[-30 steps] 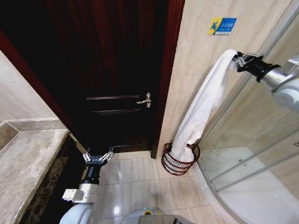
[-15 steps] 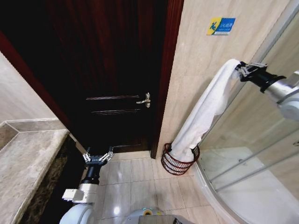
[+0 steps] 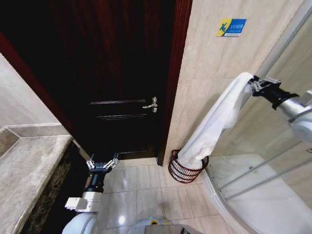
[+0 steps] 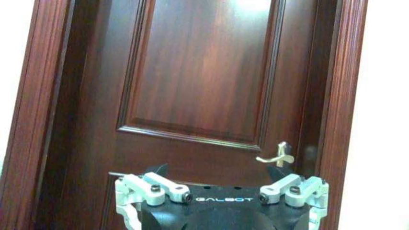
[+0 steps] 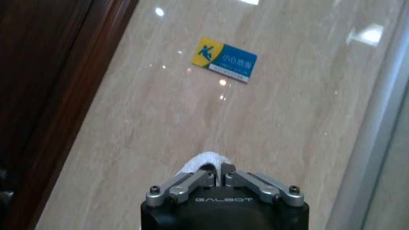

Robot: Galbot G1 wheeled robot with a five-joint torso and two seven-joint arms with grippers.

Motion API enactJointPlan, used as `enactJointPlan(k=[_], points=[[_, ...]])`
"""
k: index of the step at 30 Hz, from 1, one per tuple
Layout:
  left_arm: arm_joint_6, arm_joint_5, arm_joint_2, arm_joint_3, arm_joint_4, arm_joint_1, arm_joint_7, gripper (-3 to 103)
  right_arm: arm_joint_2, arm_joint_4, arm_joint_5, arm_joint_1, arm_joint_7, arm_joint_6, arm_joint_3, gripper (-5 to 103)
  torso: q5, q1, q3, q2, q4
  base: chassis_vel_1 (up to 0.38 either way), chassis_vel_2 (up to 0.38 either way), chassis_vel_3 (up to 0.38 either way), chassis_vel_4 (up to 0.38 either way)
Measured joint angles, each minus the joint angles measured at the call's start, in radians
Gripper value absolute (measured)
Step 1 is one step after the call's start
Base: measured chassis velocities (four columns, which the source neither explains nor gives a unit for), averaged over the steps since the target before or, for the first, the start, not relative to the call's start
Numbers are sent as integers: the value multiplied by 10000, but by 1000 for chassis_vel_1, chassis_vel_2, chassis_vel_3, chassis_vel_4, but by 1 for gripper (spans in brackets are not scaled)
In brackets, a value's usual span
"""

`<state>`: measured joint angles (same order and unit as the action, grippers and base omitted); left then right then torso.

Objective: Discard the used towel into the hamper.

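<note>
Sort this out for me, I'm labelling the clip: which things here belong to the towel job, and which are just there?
Job:
white towel, lower end in the hamper
hamper
right gripper, shut on the towel's top

Just there:
left gripper, open, low by the door
door handle
wall sign

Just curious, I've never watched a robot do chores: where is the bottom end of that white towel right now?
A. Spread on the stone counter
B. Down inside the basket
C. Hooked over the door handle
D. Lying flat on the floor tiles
B: the towel hangs from the right hand and its lower end sits inside the basket.
</note>
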<state>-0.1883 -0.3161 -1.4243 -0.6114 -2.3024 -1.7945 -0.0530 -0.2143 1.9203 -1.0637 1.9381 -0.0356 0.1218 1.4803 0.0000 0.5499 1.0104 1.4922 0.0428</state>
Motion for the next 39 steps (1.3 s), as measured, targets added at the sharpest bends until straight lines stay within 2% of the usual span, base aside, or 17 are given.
enactJointPlan(k=[4,5,7,8,9,11,13,14,19,23,25,30,39], points=[[0,0,1,0,0,0,0,100,-456,251,157,-444,-5,75,-607,4,-3,0,0,0,-2,0,0,0,0],[0,0,0,1,0,0,0,100,-790,339,330,-1017,5,69,-1303,4,-10,0,-1,1,0,0,0,0,0],[0,0,2,-2,-1,0,0,100,-1432,381,729,-2120,106,-16,-2406,4,18,-1,0,0,-3,0,0,0,0],[0,0,-1,1,0,0,0,100,-1668,388,881,-2517,137,-7,-2746,4,14,0,1,-1,1,0,0,0,0],[0,0,-1,1,0,0,0,100,-1668,388,881,-2517,137,-7,-2746,4,14,0,1,-1,1,0,0,0,0],[0,0,0,0,0,0,0,100,-2095,418,1062,-3224,159,28,-3375,4,-9,0,0,0,-3,0,0,0,0],[0,0,0,0,0,0,0,100,-2288,405,1150,-3611,162,36,-3696,4,-10,-1,-1,1,-2,0,0,0,0],[0,0,0,0,0,0,0,100,-2473,342,1267,-4037,165,75,-4060,4,3,0,0,0,-1,0,0,0,0],[0,0,-1,0,0,1,0,100,-3172,50,1689,-5743,104,183,-5597,4,-3,0,0,0,0,0,0,0,0],[0,0,0,0,0,0,0,100,-3425,-54,1956,-6437,34,182,-6299,4,1,0,1,0,-1,0,0,0,0],[0,0,0,0,0,0,0,100,-3680,-284,2146,-7379,-94,180,-7186,4,-2,0,1,0,0,0,0,0,0],[0,0,-1,-1,0,0,0,100,-3948,-923,2356,-8621,-168,176,-8203,4,-2,0,1,-1,1,0,0,0,0],[0,0,0,0,0,0,0,100,-4544,-1891,2681,-10038,-259,203,-9273,4,0,0,1,0,0,0,0,0,0]])
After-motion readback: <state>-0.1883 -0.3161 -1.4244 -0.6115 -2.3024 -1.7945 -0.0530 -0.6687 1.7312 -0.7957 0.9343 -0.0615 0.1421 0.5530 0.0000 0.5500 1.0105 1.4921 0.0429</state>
